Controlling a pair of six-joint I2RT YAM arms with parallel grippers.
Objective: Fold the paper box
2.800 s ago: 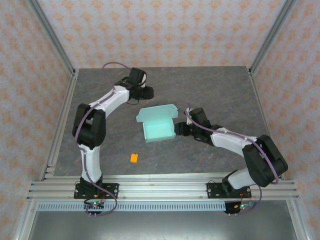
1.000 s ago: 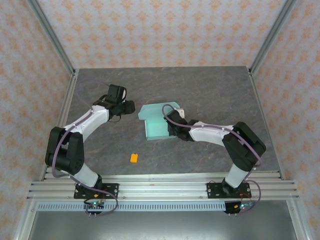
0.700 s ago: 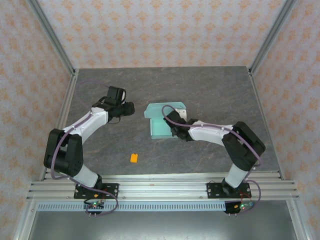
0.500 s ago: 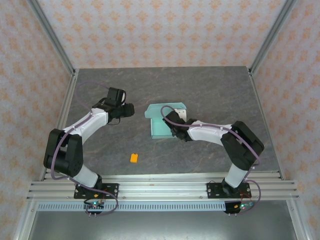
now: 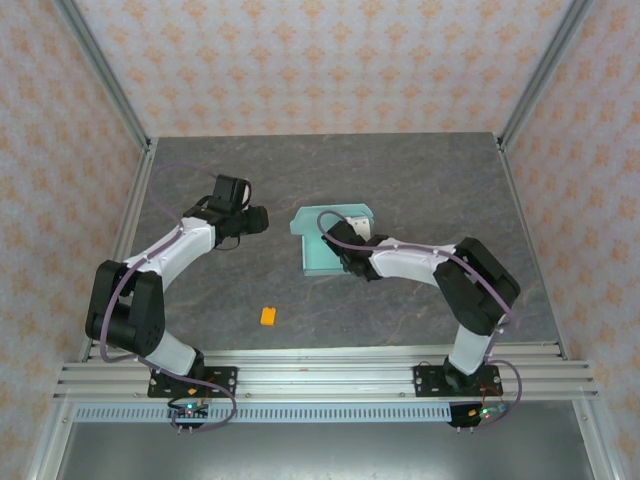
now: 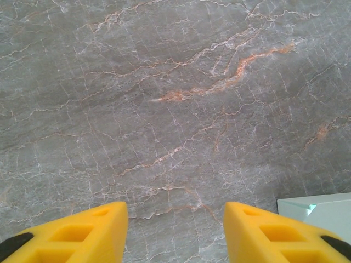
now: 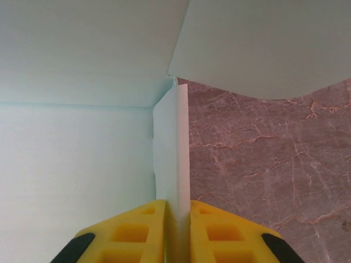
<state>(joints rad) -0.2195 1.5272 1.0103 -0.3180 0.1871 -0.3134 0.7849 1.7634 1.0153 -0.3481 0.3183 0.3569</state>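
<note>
The paper box (image 5: 320,245), pale mint-teal card, sits partly folded near the middle of the table, its lid flap (image 5: 335,217) tilted toward the back. My right gripper (image 5: 337,243) is shut on the box's right side wall (image 7: 174,159), which stands upright between the yellow fingertips (image 7: 143,219). In the right wrist view the box floor (image 7: 77,164) lies left of that wall and the lid flap (image 7: 263,44) hangs above. My left gripper (image 5: 259,220) hovers open over bare table left of the box, whose corner (image 6: 318,211) shows beside its right finger (image 6: 269,233).
A tiny orange block (image 5: 268,316) lies on the grey marble table (image 5: 420,180) in front of the left arm's reach. Aluminium frame posts (image 5: 105,95) edge the table, with a rail (image 5: 320,375) along the near side.
The right gripper has shifted the box slightly right and turned it more square over the last second. The left gripper has moved away from the box and stays open.
</note>
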